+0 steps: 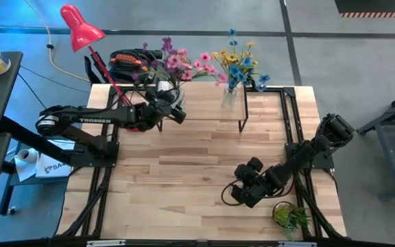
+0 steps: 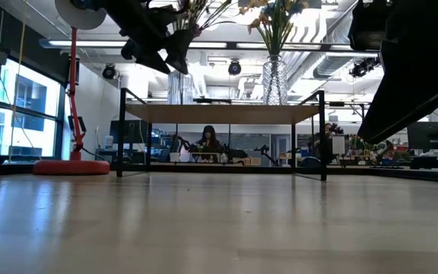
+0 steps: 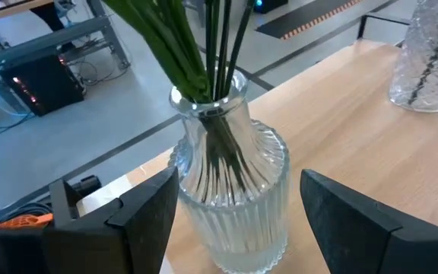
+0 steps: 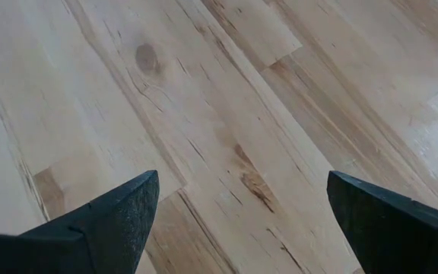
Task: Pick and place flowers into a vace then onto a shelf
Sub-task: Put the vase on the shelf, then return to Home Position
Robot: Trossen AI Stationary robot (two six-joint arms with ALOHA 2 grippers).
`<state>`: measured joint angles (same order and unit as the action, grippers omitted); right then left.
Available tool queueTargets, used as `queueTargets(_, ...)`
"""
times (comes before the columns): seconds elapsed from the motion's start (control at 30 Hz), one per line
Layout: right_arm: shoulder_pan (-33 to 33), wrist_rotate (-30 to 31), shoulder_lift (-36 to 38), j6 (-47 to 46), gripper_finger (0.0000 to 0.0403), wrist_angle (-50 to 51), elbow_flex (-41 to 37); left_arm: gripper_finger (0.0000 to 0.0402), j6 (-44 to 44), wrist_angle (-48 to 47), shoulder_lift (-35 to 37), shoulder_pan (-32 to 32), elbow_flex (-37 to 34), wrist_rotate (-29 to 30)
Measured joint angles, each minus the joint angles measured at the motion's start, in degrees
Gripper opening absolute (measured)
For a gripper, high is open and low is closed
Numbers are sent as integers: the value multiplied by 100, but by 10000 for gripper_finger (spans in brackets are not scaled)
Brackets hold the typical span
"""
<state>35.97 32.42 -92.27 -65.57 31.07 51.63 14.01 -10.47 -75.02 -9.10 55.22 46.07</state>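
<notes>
A ribbed glass vase (image 3: 234, 198) stands on its base at the left end of the shelf (image 1: 204, 103). It holds green stems (image 3: 204, 53) with pink and purple flowers (image 1: 173, 62). My left gripper (image 3: 239, 176) is open, one finger on either side of the vase's body; a gap shows at one finger, and the other is close beside the glass. In the low view it hangs by the vase's neck (image 2: 179, 76). My right gripper (image 1: 237, 195) waits open above bare tabletop at the near right.
A second, cut-glass vase (image 1: 230, 97) with blue and yellow flowers (image 1: 240, 62) stands on the shelf's right part. A red desk lamp (image 1: 81, 27) is at the far left corner, a small potted plant (image 1: 292, 218) at the near right. A person (image 2: 207, 141) sits in the room behind.
</notes>
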Motion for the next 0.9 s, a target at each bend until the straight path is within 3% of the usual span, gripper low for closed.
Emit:
queueTargets(0.37,1,-7,0,1,369,4,-1,310,30,-300,19,17,0,531)
queueTargets(0.6,0,-27,0,1,369,58,-1,310,633,-833,233,114,-5,377)
queueTargets(0.8,0,-64,-2,-1,369,90,-1,310,1367,-1585,547,615,-9,173)
queueTargets(0.9,0,-87,-4,0,369,110,-2,310,1658,-1775,681,1009,10,-247)
